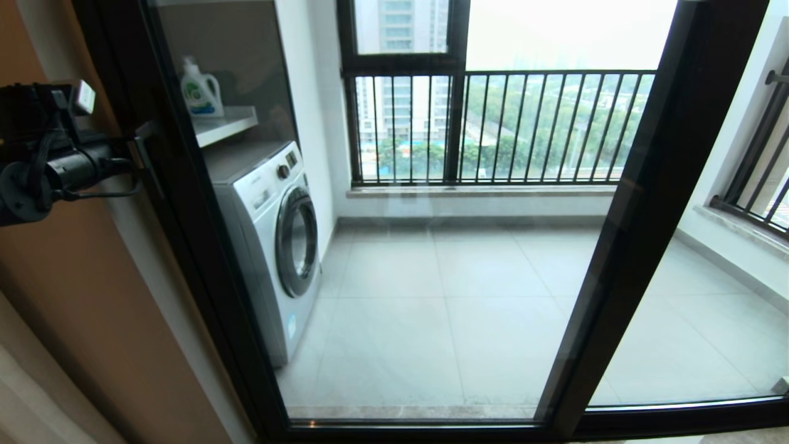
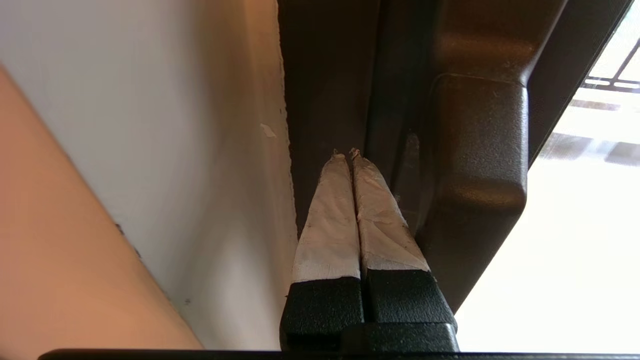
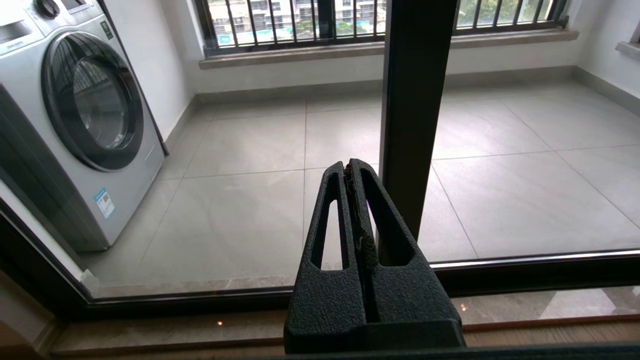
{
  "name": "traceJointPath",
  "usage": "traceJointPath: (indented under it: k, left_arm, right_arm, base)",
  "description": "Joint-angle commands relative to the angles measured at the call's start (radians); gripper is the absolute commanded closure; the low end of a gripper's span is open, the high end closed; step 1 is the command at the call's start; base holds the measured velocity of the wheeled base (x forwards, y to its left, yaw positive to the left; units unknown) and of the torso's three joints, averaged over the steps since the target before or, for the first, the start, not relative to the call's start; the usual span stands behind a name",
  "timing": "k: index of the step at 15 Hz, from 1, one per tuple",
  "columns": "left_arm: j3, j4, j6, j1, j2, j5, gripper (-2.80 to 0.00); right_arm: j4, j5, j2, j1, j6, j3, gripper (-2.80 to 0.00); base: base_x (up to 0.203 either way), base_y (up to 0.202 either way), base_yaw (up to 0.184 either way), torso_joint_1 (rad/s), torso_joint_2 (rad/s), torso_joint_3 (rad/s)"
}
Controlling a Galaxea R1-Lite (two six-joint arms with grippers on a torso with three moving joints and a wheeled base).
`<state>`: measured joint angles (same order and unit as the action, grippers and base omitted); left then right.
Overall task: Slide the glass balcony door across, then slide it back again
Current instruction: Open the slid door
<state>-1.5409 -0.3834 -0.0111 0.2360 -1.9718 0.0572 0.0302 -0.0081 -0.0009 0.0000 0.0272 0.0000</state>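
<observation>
The glass balcony door [image 1: 206, 259] fills the head view, its black left upright against the wall and its right upright [image 1: 641, 209] slanting down the right side. A small black latch handle [image 1: 148, 161] sits on the left upright. My left gripper [image 1: 132, 161] is at that handle; in the left wrist view it [image 2: 347, 154] is shut, with nothing between its white-taped fingers [image 2: 327, 225]. Its tips rest on the dark frame [image 2: 330, 75] beside the latch handle [image 2: 480, 165]. My right gripper [image 3: 350, 165] hangs low before the door, shut and empty, next to an upright [image 3: 415, 100].
Behind the glass stand a washing machine [image 1: 271, 234] and a shelf with a detergent bottle [image 1: 200, 89]. Black-barred railing windows [image 1: 524, 123] close the balcony. A second glass panel [image 1: 709, 308] is at the right. An orange-tinted wall [image 1: 74, 296] is at the left.
</observation>
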Motion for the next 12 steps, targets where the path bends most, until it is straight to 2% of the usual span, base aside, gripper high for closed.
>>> traceJointPath:
  k: [1,3,12]
  left_arm:
    - [0.001,-0.002,0.0,-0.026,0.011,0.004,0.0]
    - [-0.002,-0.002,0.0,-0.057,0.017,0.004,0.0]
    - [0.004,-0.002,0.003,-0.101,0.024,0.003,0.0]
  right_arm:
    - [0.0,0.0,0.001,0.0,0.0,0.012,0.0]
    - [0.0,0.0,0.001,0.0,0.0,0.012,0.0]
    - [0.0,0.0,0.001,0.0,0.0,0.012,0.0]
  base:
    - [0.0,0.0,0.0,0.0,0.0,0.0]
    - [0.0,0.0,0.0,0.0,0.0,0.0]
    - [0.0,0.0,0.0,0.0,0.0,0.0]
